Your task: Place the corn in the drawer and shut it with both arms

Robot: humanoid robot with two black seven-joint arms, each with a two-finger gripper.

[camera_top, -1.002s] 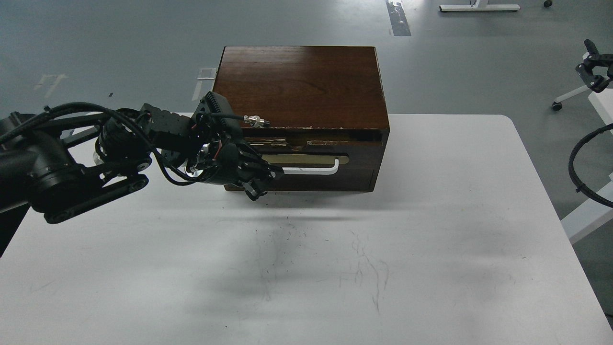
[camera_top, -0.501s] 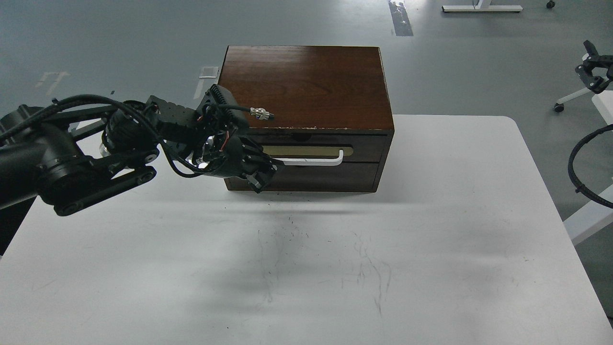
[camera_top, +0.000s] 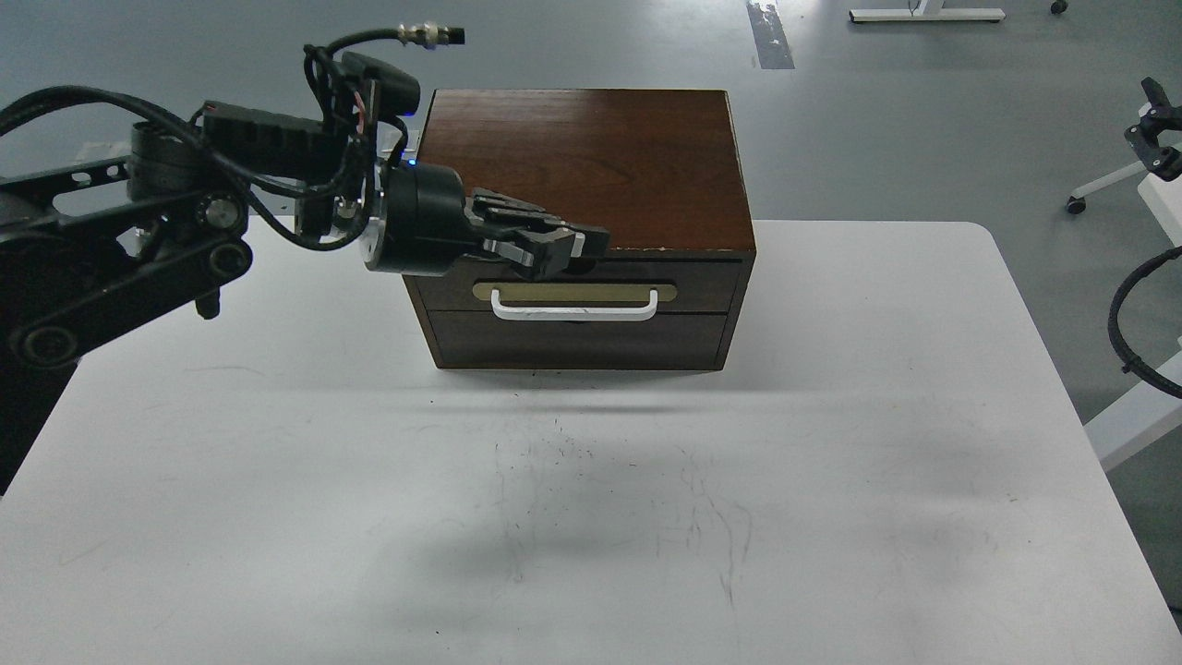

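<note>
The dark brown drawer (camera_top: pixel 706 288) sits flush in the front of the wooden box (camera_top: pixel 591 157), with its white bar handle (camera_top: pixel 574 315) on a beige oval plate. The corn is out of view. My left gripper (camera_top: pixel 591 246) hovers level in front of the drawer's top edge, above the handle, pointing right. Its fingers (camera_top: pixel 540 242) lie pressed together and hold nothing. My right gripper shows partly at the right edge.
The box stands at the back middle of the white table (camera_top: pixel 831 462), with a plain dark panel (camera_top: pixel 572 344) under the drawer. A black cable loop (camera_top: pixel 1122 323) and a white stand sit off the table's right edge. Grey floor lies behind.
The drawer went from slightly open to flush shut. My left gripper rose from the handle's left end, turned level and now sits above the handle.
</note>
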